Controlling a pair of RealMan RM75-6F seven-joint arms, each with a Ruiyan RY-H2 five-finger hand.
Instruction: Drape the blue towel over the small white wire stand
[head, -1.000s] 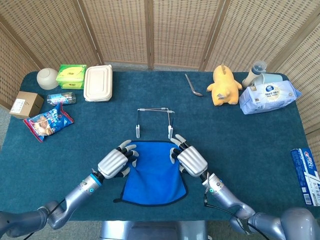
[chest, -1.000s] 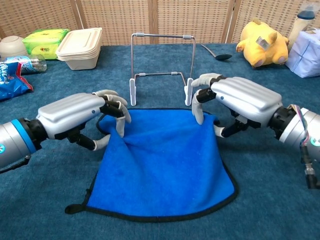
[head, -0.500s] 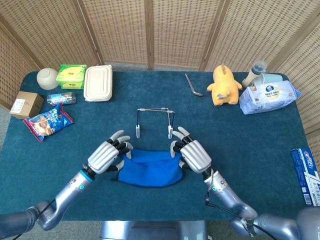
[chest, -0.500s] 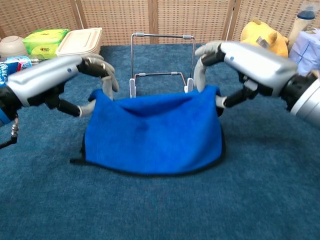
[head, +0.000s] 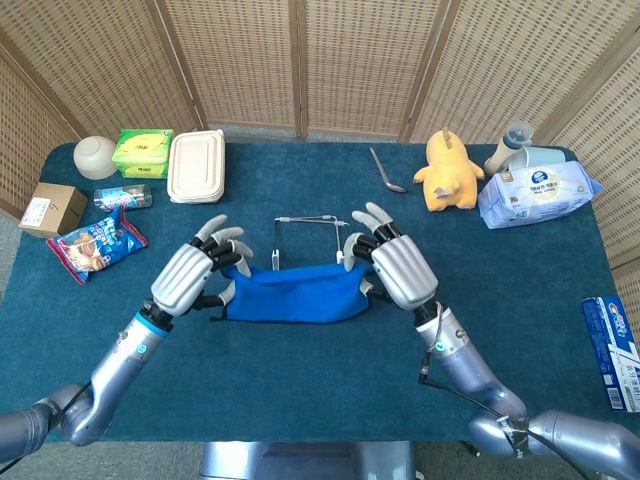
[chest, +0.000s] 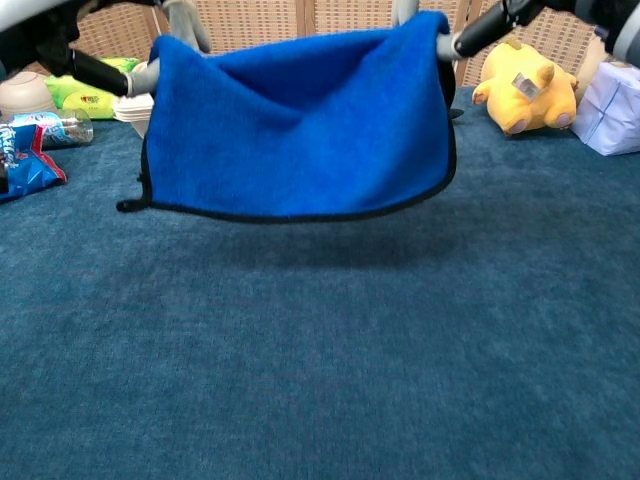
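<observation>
The blue towel (head: 290, 293) hangs in the air, stretched between both hands, clear of the table. My left hand (head: 190, 275) pinches its left top corner and my right hand (head: 398, 268) pinches its right top corner. The small white wire stand (head: 310, 222) is just beyond the towel in the head view, only its top bar and part of its legs showing. In the chest view the towel (chest: 300, 120) fills the upper middle and hides the stand, and only fingers of the left hand (chest: 160, 40) and right hand (chest: 470, 25) show at the top edge.
A yellow plush toy (head: 448, 170), a spoon (head: 385, 172) and a wipes pack (head: 540, 195) lie at the back right. A lidded food box (head: 196, 166), green pack (head: 142, 152), bowl (head: 96, 156), snack bag (head: 96, 245) and small carton (head: 50, 208) stand at the left.
Both hands have risen and moved away from me toward the stand, lifting the towel off the table until it hangs free in front of the stand.
</observation>
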